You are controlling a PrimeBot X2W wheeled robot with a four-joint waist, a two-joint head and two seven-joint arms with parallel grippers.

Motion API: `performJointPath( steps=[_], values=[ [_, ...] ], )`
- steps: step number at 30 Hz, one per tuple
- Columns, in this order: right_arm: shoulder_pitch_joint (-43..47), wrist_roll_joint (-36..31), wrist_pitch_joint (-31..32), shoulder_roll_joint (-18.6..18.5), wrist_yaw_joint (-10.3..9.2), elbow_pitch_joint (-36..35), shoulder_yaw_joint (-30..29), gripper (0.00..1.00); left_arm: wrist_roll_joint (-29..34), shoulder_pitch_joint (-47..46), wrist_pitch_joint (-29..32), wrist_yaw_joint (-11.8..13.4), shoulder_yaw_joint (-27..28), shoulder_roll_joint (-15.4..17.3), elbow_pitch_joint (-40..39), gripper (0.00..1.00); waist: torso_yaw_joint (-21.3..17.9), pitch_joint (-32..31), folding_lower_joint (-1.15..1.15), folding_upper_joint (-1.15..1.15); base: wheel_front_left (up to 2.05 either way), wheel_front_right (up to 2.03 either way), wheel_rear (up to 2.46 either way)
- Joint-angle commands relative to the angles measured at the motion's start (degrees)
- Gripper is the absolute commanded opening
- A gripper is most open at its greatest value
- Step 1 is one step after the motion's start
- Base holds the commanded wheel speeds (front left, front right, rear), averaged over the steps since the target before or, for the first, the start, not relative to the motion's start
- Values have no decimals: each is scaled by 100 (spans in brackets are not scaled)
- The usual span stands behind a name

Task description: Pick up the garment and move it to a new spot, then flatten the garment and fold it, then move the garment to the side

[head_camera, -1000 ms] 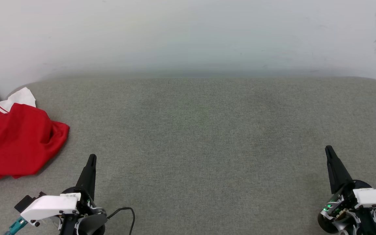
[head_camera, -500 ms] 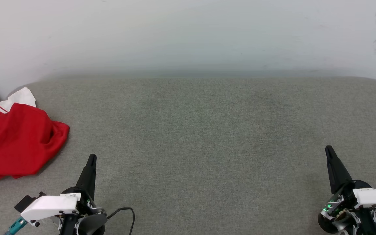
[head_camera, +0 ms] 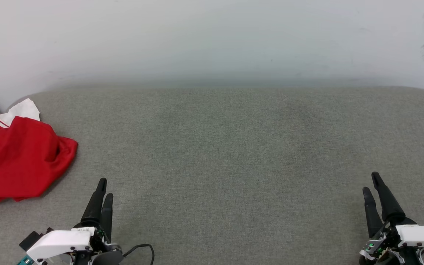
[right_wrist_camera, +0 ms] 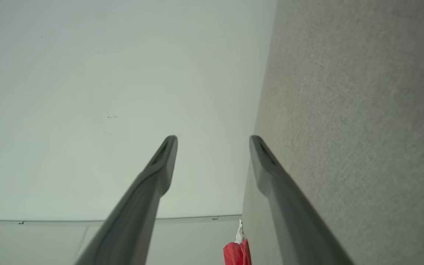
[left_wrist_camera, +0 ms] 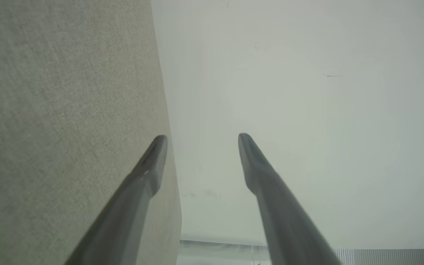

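Observation:
The garment (head_camera: 17, 158) is a crumpled red shirt with a white striped-trim panel, lying at the far left edge of the grey padded table (head_camera: 226, 147). A small red bit of the garment (right_wrist_camera: 236, 254) shows at the bottom of the right wrist view. My left gripper (head_camera: 105, 188) hovers at the lower left, just right of the garment and apart from it, open and empty. My right gripper (head_camera: 371, 182) is at the lower right, far from the garment, open with nothing between its fingers. The wrist views show the left gripper (left_wrist_camera: 201, 137) and the right gripper (right_wrist_camera: 213, 137) with spread fingers.
A pale wall (head_camera: 212, 36) rises behind the table's far edge. A black cable (head_camera: 144, 248) loops beside my left wrist. The table's rounded corners show at the far left and far right.
Both grippers have gone from shut to open, and both arms have drawn back slightly toward the near edge. The garment has not moved.

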Motion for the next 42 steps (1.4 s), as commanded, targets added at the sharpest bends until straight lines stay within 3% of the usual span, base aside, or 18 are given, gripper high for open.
performJointPath(
  steps=[1, 9, 27, 42],
  values=[
    [-80, -82, -82, -1, 0, -137, -8, 100, 87, -84, -78, -4, -4, 13, -160, 100, 0, 1, 0, 0, 0, 0, 0],
    [-5, -762, -304, 0, 0, -262, -119, 100, 760, -89, -299, 67, 94, 15, -259, 100, 4, 3, 0, 0, 0, 0, 0],
    [215, -3140, -736, 0, 0, -1061, -134, 100, 3093, 44, -727, 897, -330, 17, -887, 100, 21, 24, 0, 0, 0, 0, 0],
    [453, -4802, -1018, 1, 0, -1354, 16, 100, 4653, 151, -1008, 1276, -619, 19, -984, 100, 54, 41, 0, 0, 0, 0, 0]
  ],
)
